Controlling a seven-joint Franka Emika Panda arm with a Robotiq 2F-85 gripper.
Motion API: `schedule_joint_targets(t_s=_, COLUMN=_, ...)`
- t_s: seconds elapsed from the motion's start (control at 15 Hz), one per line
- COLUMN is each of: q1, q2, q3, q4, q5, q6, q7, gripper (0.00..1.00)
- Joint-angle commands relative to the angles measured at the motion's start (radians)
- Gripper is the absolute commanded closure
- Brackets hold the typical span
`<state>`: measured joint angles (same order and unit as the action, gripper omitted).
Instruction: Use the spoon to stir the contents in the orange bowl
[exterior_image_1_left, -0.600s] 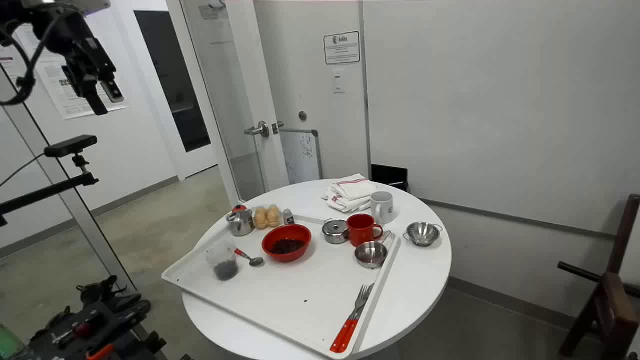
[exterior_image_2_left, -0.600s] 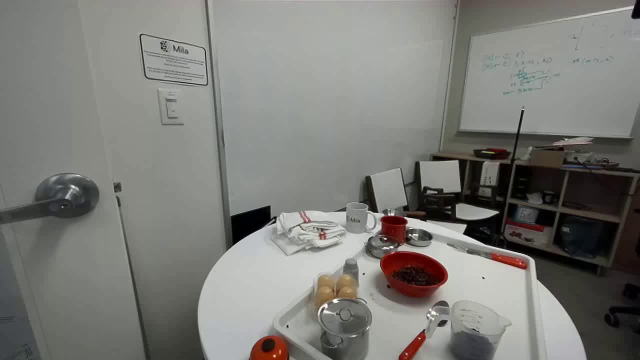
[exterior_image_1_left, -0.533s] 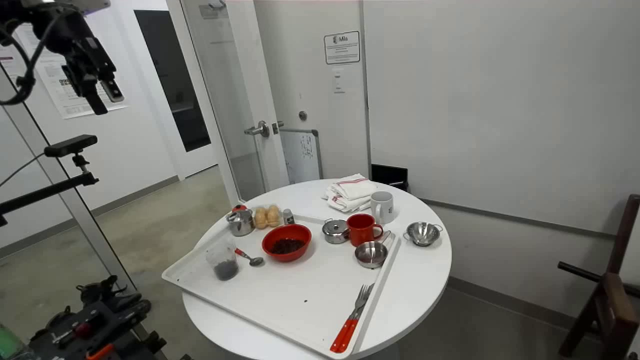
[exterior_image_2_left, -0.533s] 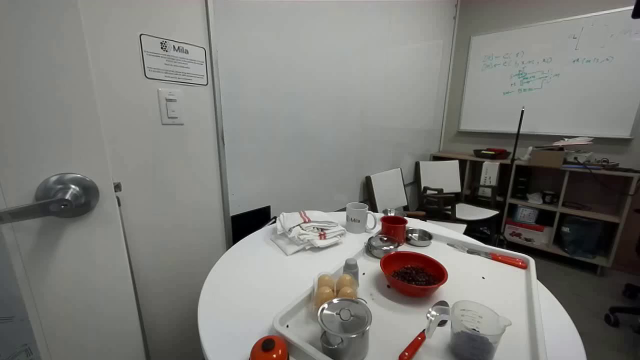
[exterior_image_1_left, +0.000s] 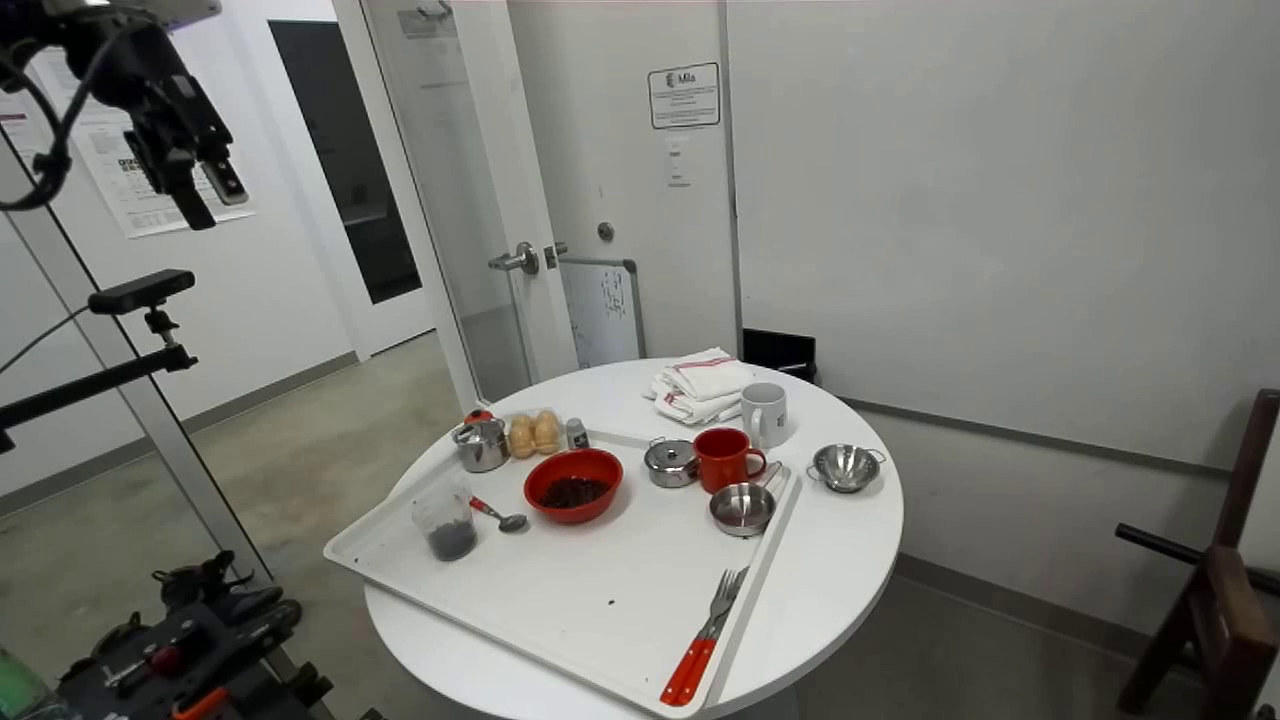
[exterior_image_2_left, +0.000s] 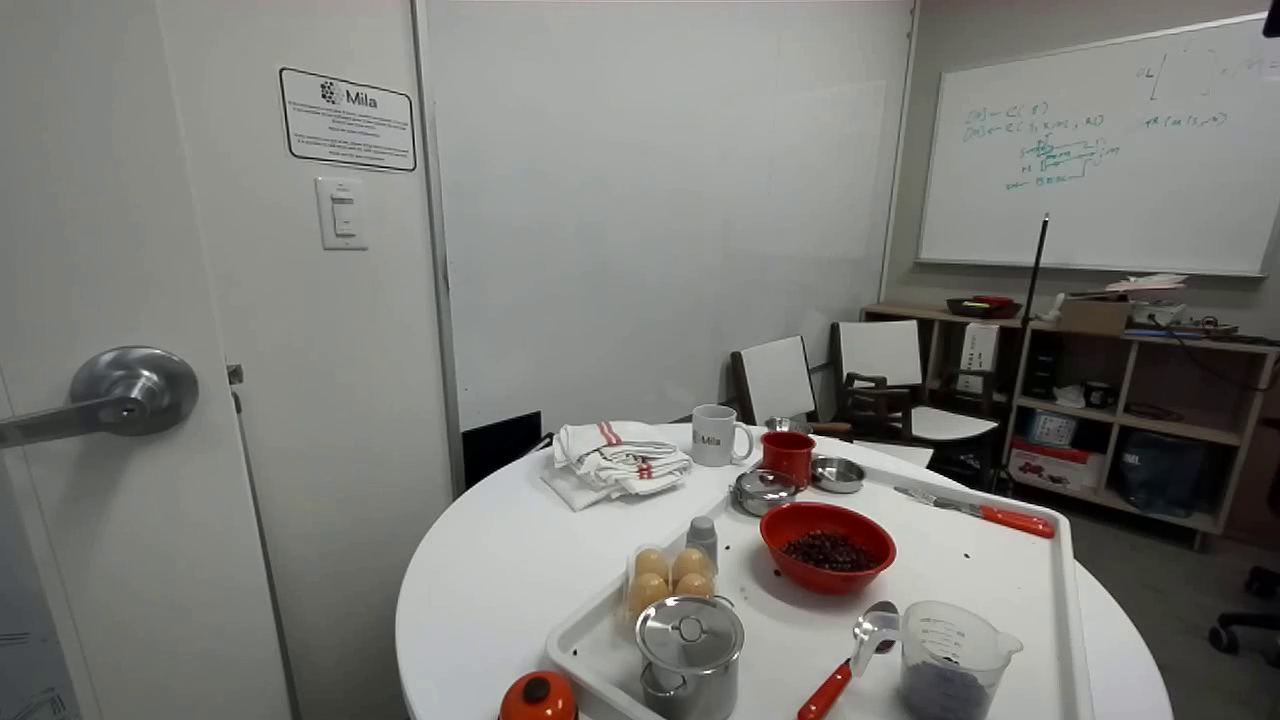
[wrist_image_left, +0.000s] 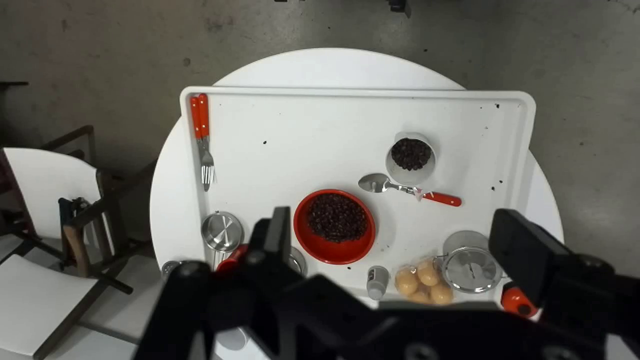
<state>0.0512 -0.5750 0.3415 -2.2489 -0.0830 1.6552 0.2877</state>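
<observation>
The orange bowl (wrist_image_left: 336, 252), round and red-orange, sits on the white tray holding dark beans (wrist_image_left: 337, 217); it shows in both exterior views (exterior_image_1_left: 572, 514). Beside it lies the spoon (wrist_image_left: 442, 199), with a red handle and metal head, flat on the tray. A clear measuring cup (exterior_image_2_left: 955, 625) with dark contents stands right against the spoon, and the cup's handle crosses over its shaft. My gripper (wrist_image_left: 392, 220) hangs high above the table with its jaws wide apart and nothing held. In an exterior view the gripper (exterior_image_1_left: 218, 210) is at upper left, far from the tray.
Around the bowl stand a lidded metal pot (wrist_image_left: 472, 270), eggs (wrist_image_left: 427, 272), a grey shaker (wrist_image_left: 378, 281), a red mug (exterior_image_1_left: 720, 460) and a metal pan (exterior_image_1_left: 742, 510). A fork and knife (wrist_image_left: 200, 117) lie along one tray edge. Towels (exterior_image_2_left: 620, 460) rest behind the tray (wrist_image_left: 325, 91).
</observation>
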Motion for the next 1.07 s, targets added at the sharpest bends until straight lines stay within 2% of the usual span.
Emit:
schedule_joint_targets(t_s=0.0, q1=0.005, q2=0.026, q3=0.013, q4=0.014, q5=-0.008, q6=-0.025, q7=0.142, gripper=0.00)
schedule_joint_targets(t_s=0.27, q1=-0.008, q2=0.102, q3=0.064, q4=0.020, q5=0.034, q6=0.000, q7=0.405, gripper=0.00)
schedule_joint_targets(t_s=0.47, q1=0.002, q2=0.177, q3=0.074, q4=0.031, q5=0.059, q6=0.008, q7=0.585, gripper=0.00)
schedule_joint_targets(t_s=1.0, q1=0.002, q2=0.415, q3=-0.011, q4=0.067, q5=0.072, q6=0.149, q7=0.937, gripper=0.00)
